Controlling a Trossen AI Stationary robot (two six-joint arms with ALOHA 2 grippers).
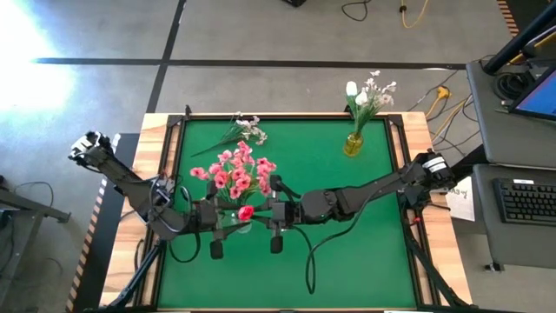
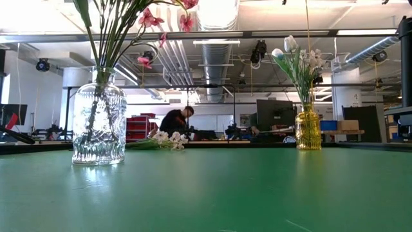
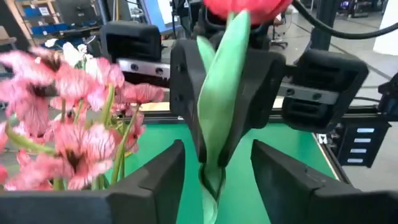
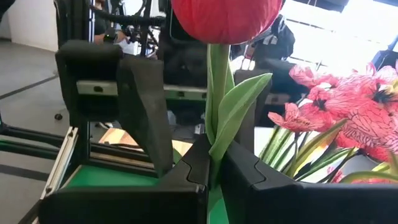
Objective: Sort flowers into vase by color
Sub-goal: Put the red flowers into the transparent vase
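One red tulip (image 4: 225, 17), green-stemmed, pinched upright in my right gripper (image 4: 214, 168); my left gripper (image 3: 214, 171) spread around it.

The right gripper (image 4: 214, 168) has matt black plastic fingers (image 4: 186, 168) pressed on a smooth, waxy green stem of the red tulip (image 4: 225, 17), whose petals look like soft cloth. Beside it, the clear vase (image 2: 98, 124) is ribbed, glossy glass. The worktop (image 1: 347, 243) wears matt green felt-like cloth with a pale wood rim.
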